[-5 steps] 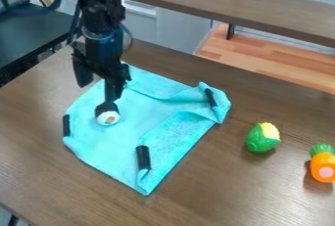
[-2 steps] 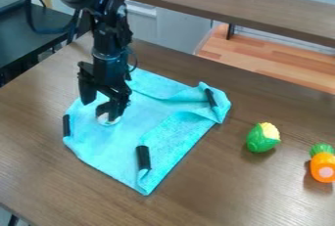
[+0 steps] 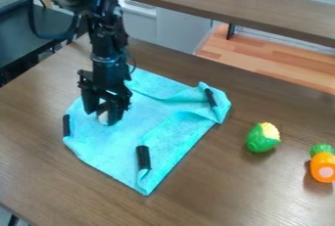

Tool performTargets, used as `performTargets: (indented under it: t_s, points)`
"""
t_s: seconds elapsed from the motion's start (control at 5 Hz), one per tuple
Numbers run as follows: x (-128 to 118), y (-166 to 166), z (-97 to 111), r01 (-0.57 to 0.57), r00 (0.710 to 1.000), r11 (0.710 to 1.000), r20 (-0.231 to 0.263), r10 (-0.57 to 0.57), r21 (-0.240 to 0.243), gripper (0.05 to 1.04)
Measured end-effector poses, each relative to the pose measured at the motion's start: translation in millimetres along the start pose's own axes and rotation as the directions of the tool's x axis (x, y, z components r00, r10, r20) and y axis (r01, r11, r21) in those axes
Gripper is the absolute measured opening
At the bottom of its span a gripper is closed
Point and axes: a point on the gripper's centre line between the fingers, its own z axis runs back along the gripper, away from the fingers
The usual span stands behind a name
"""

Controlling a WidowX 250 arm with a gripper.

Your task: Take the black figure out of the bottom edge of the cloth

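The gripper (image 3: 102, 115) hangs low over the left part of the turquoise cloth (image 3: 131, 139), part-open around a small black-and-white figure. Between its fingers the white face of the figure (image 3: 103, 118) shows; the rest is hidden behind the gripper. Three black cylindrical pieces lie along the cloth's edges: a black piece (image 3: 143, 157) near the front corner, a second black piece (image 3: 66, 125) at the left edge, and a third black piece (image 3: 210, 97) by the right corner. The cloth is creased, with a fold running along its right side.
A green and yellow toy corn (image 3: 263, 137) stands on the brown table (image 3: 203, 186) right of the cloth. Farther right is an orange toy carrot (image 3: 323, 164) with a green top. A raised wooden shelf (image 3: 229, 5) crosses behind, and a dark surface (image 3: 29, 34) is at the upper left.
The gripper has come straight down around the black-and-white figure. Its fingers have drawn closer together. The cloth and toys have stayed put.
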Motion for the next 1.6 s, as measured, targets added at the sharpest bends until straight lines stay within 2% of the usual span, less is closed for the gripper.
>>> performTargets:
  t_s: [0.2, 0.4, 0.6, 0.8, 1.0, 1.2, 1.4, 1.6]
  points:
    - [1, 5, 7, -0.014, 1.0, 0.999, 0.0, 0.014, -0.051, 0.504]
    - [5, 23, 25, -0.065, 0.998, 0.991, 0.007, 0.067, -0.117, 0.437]
    - [-1, 50, 23, -0.109, 0.994, 0.986, 0.006, 0.111, -0.129, 0.422]
    - [2, 76, 28, -0.146, 0.988, 0.981, 0.03, 0.151, -0.128, 0.42]
    - [-3, 115, 19, -0.213, 0.976, 0.97, 0.019, 0.216, -0.12, 0.42]
    - [-8, 145, 17, -0.259, 0.965, 0.961, 0.02, 0.262, -0.098, 0.42]
    - [-11, 158, 2, -0.275, 0.961, 0.958, -0.002, 0.276, -0.077, 0.493]
    - [-11, 162, -1, -0.263, 0.964, 0.963, 0.012, 0.264, -0.053, 0.803]
